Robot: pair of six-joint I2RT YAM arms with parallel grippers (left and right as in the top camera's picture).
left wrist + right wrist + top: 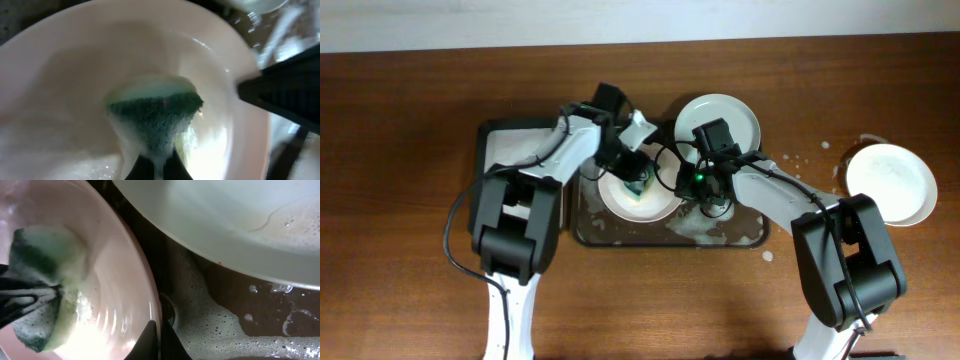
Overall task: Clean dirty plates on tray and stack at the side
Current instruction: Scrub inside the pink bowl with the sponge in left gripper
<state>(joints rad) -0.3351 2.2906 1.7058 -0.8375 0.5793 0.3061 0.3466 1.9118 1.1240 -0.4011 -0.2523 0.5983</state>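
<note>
The tray lies lengthwise left to right.

The pale pink plate at centre frame is glossy, with white glare. The sponge is dark green over pale yellow-green. At upper right, the pale mint plate carries faint suds. White foam speckles the dark brown-black tray. The table is reddish-brown wood grain.

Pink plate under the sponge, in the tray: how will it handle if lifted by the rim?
Likely slippery: the pink plate looks glossy and wet, with foam beside it. Probably rigid and breakable, so a slip from the right hand, seemingly pinching its rim, could chip it. It is shallow, so it should not tip easily.
</note>
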